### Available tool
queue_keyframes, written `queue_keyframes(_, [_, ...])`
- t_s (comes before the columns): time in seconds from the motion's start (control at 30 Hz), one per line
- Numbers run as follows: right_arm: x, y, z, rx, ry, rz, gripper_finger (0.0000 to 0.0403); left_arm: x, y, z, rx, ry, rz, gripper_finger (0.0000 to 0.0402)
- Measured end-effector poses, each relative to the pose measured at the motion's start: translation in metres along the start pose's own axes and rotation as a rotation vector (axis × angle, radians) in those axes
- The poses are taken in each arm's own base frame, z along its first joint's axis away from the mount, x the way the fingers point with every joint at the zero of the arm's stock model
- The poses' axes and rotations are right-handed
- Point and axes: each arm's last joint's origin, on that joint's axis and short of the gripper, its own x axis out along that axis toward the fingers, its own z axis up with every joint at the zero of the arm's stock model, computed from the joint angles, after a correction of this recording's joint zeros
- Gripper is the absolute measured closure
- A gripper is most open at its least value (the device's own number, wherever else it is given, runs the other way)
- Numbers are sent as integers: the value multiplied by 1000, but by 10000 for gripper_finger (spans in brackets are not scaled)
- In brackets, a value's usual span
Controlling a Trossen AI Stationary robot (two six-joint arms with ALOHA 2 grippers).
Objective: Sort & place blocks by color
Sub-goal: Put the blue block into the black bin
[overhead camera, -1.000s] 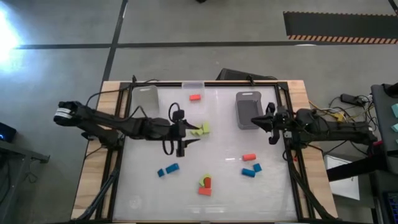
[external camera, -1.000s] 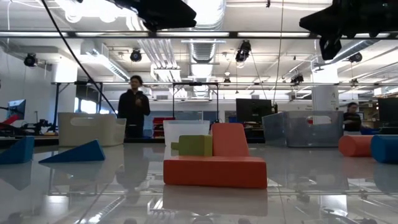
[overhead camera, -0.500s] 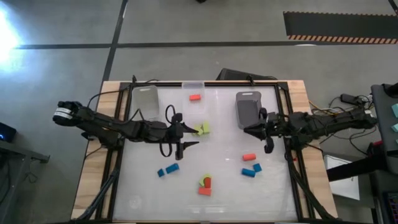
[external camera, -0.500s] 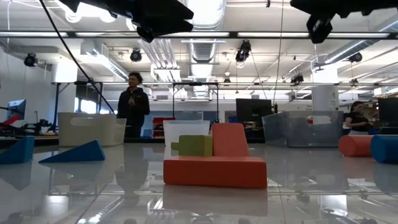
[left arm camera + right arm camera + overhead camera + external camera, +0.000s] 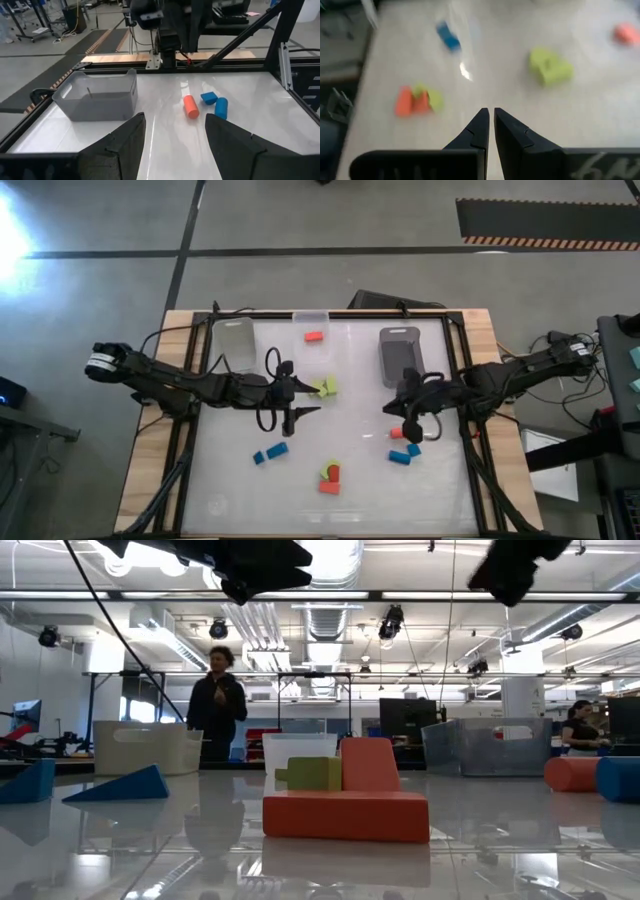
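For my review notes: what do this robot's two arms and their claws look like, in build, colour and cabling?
Both arms are slim, dark and jointed, with black cables looping alongside. The left arm has a pale silver cap at its base end; a cable loop hangs near the left claw. The right arm ends in the right claw. The wrist views show matte black, wedge-shaped, tapering fingers. No markings are legible.

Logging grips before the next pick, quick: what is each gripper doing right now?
Left gripper: open, holding nothing.
Right gripper: shut, holding nothing.
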Motion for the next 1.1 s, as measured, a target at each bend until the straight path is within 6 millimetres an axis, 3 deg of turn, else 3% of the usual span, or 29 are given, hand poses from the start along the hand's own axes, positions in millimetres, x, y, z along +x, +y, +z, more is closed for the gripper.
queue_keyframes(0.27, [7,22,-12,-7,293,-62,385,0,0,-1,2,4,0,210])
queue_keyframes(0.63, [24,77,-49,-42,444,-27,385,0,0,-1,4,3,0,210])
queue_keyframes(0.83, [36,95,-70,-22,513,-70,384,0,0,0,9,-12,0,210])
queue_keyframes(0.97, [50,98,-77,14,548,-123,363,0,0,0,32,-13,0,210])
queue_keyframes(1.1, [63,101,-84,3,568,-146,314,0,0,2,45,-22,1,210])
